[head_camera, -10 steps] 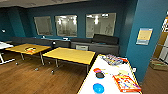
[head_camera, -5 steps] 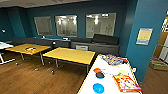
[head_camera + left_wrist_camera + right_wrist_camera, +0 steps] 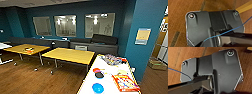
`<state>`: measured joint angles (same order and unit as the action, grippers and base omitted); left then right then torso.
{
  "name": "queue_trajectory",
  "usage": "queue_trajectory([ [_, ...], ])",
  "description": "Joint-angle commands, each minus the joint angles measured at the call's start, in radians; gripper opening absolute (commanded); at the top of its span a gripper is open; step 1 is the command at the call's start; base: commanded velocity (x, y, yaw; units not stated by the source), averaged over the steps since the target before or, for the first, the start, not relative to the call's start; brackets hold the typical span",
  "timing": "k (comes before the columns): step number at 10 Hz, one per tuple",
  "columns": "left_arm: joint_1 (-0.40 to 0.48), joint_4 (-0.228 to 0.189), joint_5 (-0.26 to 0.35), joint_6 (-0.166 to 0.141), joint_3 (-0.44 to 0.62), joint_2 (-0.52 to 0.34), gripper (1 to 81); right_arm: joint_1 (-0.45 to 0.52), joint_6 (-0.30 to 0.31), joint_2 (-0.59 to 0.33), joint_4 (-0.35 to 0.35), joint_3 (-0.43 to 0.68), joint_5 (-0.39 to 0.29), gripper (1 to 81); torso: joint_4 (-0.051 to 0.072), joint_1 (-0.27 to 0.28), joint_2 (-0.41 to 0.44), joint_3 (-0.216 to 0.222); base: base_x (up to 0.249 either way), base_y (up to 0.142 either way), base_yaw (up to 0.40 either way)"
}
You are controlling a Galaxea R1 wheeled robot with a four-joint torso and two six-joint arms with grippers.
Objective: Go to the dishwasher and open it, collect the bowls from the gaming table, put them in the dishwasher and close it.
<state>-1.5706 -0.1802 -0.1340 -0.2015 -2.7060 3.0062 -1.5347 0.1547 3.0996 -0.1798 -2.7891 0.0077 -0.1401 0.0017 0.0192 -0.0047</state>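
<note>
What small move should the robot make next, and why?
Probably turn a little to the right, to go to the dishwasher before the white table. The blue bowl, black bowl and orange-red bowl lie on its near end, low in the head view, and no arm is over them.

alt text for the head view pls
A white gaming table at lower right holds a blue bowl, a black bowl, an orange-red bowl and board-game boxes. Beyond it, yellow-topped tables stand on wood floor before a teal wall.
</note>
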Motion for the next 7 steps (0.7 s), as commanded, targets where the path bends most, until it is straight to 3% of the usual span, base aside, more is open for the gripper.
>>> queue_trajectory([
  [1,0.047,-0.001,0.045,0.007,0.000,-0.004,81.1,0.050,-0.003,0.004,-0.003,0.002,-0.049,81.1,0.000,0.000,0.000,0.000,0.000,0.000,-0.341],
  [7,0.047,0.004,0.045,0.007,-0.002,-0.002,81.1,0.049,-0.003,0.004,-0.003,0.004,-0.049,81.1,0.000,0.000,0.000,0.000,0.000,0.000,-0.326],
])
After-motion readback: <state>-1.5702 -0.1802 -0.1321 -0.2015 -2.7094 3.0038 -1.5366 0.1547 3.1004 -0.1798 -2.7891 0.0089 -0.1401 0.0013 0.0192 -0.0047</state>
